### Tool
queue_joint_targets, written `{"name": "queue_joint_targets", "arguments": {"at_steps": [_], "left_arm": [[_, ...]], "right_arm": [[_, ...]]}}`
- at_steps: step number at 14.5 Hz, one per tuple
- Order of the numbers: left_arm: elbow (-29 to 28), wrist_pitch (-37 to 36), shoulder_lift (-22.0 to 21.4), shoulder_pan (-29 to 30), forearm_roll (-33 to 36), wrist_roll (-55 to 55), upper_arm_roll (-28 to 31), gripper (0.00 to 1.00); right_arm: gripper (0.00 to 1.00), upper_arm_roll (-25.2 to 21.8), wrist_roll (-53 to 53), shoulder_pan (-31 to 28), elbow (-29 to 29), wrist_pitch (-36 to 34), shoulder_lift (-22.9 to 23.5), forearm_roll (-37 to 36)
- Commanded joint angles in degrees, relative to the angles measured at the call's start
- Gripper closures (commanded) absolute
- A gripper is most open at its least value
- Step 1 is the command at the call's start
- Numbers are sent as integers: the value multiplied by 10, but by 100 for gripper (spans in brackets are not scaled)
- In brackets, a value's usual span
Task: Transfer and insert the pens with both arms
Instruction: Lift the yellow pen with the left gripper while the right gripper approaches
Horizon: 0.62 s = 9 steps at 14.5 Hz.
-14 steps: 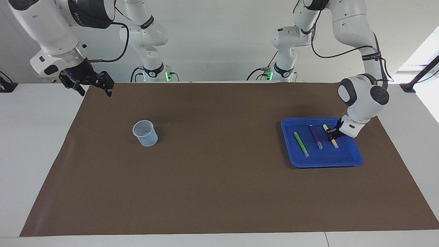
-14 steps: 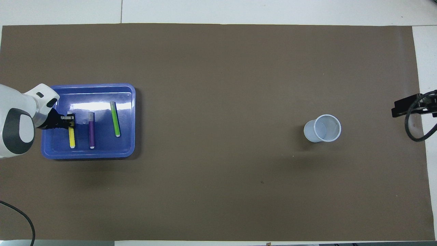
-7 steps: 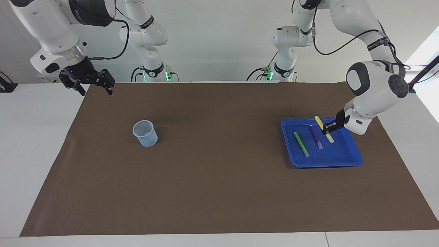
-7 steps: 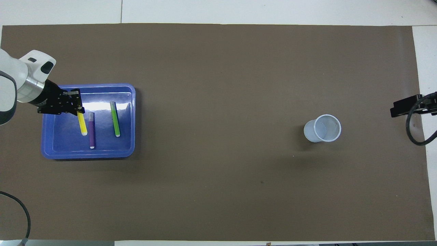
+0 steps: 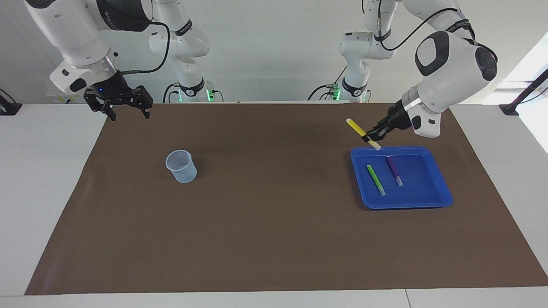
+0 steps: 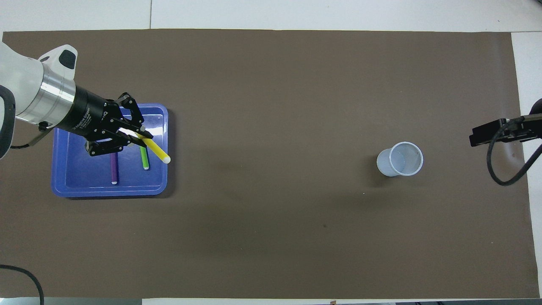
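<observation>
The left arm reaches down from its base with the wrist angled toward the middle of the table, and the left gripper (image 5: 373, 135) hangs in the air with its fingertips pressed together on a yellow pen (image 5: 356, 127), which crosses the jaws at a slant and sticks out past both sides. The right arm waits raised at its own end of the table, its right gripper (image 5: 127, 110) pointing down with the two fingers spread wide and nothing between them.

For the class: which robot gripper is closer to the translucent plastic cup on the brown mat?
Right. The right gripper hangs open above the mat's edge near the translucent plastic cup; the left gripper holds the yellow pen above the blue tray.
</observation>
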Motion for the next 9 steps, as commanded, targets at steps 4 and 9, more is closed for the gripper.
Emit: {"name": "queue_joint_targets", "arguments": {"at_steps": [4, 9], "left_arm": [[-73, 44, -44, -52, -184, -177, 7, 100], [-166, 211, -82, -165, -238, -273, 7, 100]], "right_arm": [[0, 30, -12, -6, -15, -47, -19, 41], [0, 23, 109, -37, -14, -67, -19, 240]]}}
